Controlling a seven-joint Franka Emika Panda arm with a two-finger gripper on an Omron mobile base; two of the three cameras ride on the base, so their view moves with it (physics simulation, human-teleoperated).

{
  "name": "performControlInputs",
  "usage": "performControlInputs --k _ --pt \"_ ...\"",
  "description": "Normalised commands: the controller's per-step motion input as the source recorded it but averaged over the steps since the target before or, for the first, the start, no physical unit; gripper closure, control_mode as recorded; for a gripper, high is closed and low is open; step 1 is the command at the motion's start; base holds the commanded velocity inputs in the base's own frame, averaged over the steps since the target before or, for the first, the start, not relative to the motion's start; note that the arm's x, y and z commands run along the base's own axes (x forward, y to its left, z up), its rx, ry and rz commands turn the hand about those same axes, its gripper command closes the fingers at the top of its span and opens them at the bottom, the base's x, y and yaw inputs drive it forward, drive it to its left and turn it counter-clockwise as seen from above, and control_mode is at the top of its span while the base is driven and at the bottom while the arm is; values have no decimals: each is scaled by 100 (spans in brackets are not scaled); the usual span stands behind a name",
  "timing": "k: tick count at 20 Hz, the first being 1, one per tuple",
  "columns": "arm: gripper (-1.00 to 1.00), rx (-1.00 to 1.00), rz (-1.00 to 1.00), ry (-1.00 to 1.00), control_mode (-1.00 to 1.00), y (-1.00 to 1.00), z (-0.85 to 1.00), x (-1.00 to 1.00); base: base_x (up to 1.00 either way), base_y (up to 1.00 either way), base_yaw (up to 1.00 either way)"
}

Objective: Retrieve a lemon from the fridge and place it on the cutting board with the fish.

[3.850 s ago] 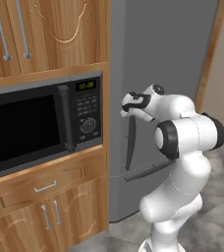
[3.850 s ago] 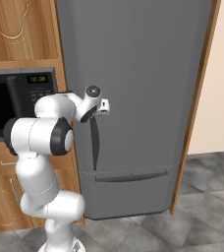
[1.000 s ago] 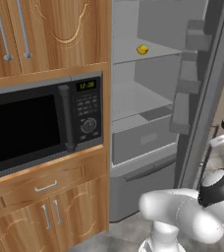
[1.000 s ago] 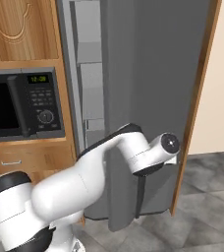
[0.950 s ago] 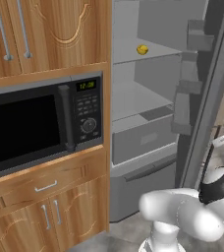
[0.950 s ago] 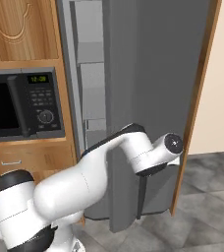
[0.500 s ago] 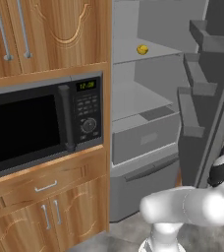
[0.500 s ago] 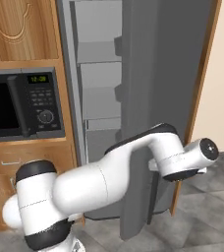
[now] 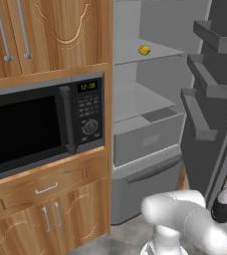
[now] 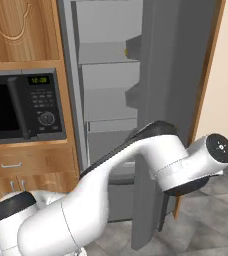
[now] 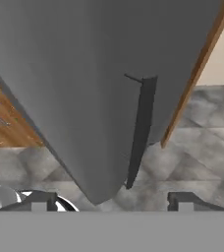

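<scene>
My pincer (image 11: 109, 199) hangs low beside the outer face of the fridge door (image 11: 109, 74), its two tips spread wide with nothing between them; the dark curved handle (image 11: 139, 128) stands just ahead of the tips and clear of them. I judge the door-opening step to be done: the door is swung well out, and from the left base view its inner racks (image 9: 205, 79) face the room. What remains is the whole fetch, so I reckon the task is only at its start.

Farther in, the fridge (image 9: 150, 99) stands open next to the microwave (image 9: 41, 124) set in the wooden cabinets. Its pale drawer (image 9: 145, 142) sits shut at the bottom of the compartment, and I cannot see into it. The shelf above the drawer looks bare from here. On the higher shelf, toward the front, lies the lemon (image 9: 144, 50), small and yellow, alone on its shelf and well apart from my arm.

Next I must lift my arm from down by the door, bring it round the door's edge without knocking the racks, and reach in at that upper shelf with the tips spread to either side of the fruit. Being round, it may roll if I nudge it first.
</scene>
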Motion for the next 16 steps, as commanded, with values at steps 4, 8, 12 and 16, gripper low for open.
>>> performControlInputs --k 4,8,12,16 --pt "-100 -64 -14 10 -100 100 18 -8 0 0 0" --pt "-100 -72 -5 46 -100 100 -10 5 0 0 0" --pt "-100 -73 0 57 -100 100 -22 6 0 0 0" --pt "-100 -62 0 45 -100 94 -47 16 0 0 0"
